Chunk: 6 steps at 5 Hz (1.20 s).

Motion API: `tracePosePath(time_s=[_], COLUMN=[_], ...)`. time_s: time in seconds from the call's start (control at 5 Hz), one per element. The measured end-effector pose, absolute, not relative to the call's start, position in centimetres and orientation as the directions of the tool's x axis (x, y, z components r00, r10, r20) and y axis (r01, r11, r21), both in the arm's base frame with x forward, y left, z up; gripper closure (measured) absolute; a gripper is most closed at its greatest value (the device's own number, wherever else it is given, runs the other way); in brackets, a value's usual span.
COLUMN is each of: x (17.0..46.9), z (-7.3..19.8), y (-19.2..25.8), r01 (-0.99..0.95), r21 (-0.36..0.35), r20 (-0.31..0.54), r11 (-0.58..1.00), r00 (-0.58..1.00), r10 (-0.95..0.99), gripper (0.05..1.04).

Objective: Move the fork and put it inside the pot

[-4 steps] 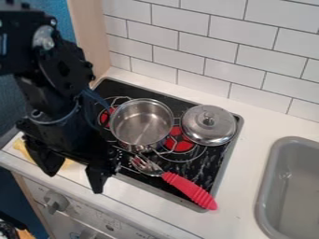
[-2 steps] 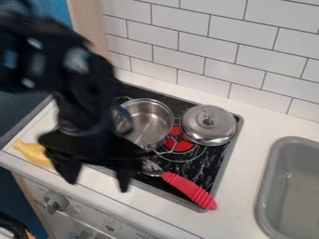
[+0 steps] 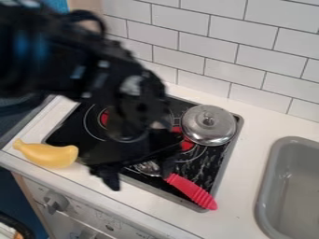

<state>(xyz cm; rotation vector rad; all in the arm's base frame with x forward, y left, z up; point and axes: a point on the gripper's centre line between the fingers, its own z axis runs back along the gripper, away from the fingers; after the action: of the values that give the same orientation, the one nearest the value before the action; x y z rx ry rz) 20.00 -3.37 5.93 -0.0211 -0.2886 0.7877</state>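
Pincer (image 3: pixel 138 177) of black, angular parts, released, with tips spread apart, over the near part of a glossy black cooktop (image 3: pixel 68 134). Seen partly behind it: the fork (image 3: pixel 190 190), lying on the cooktop with shiny metal head between the tips and red, ribbed handle slanting across the rim toward the white, smooth surface (image 3: pixel 242 200). Beyond, mostly hidden by the black arm (image 3: pixel 134 98), a metal pot (image 3: pixel 161 124). Beside the pot, on the cooktop, a round, domed, polished metal lid (image 3: pixel 209 126) with a knob on top. Toward the left, on the surface, a smooth yellow banana-shaped toy (image 3: pixel 53 156). At right, a gray, round-cornered sink (image 3: pixel 265 186). Behind, glossy white brick-pattern tiles (image 3: pixel 215 44) with thin dark joints. Below the surface, a white front panel (image 3: pixel 90 218) with a gray dial (image 3: pixel 56 201).
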Motion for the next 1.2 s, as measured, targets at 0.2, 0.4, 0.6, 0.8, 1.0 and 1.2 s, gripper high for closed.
tracePosePath(time_s=[0.2, 0.4, 0.6, 0.8, 1.0, 1.2], x=[21.6, 22.9, 23.7, 24.1, 24.7, 25.1], z=[4.9, 4.0, 3.2, 2.4, 1.5, 0.4], y=[-4.3, -4.9, -5.2, -5.5, -6.2, -6.6], r01=[-0.808, -0.87, -0.878, -0.895, -0.906, -0.899], r21=[-0.201, -0.194, -0.241, -0.224, -0.187, -0.153], r20=[0.235, 0.199, 0.144, 0.109, 0.114, 0.094], r11=[0.554, 0.453, 0.413, 0.387, 0.38, 0.411], r00=[0.509, 0.417, 0.388, 0.371, 0.364, 0.401], r10=[0.828, 0.887, 0.91, 0.922, 0.924, 0.911], gripper=[0.083, 0.083, 0.083, 0.084, 0.083, 0.084])
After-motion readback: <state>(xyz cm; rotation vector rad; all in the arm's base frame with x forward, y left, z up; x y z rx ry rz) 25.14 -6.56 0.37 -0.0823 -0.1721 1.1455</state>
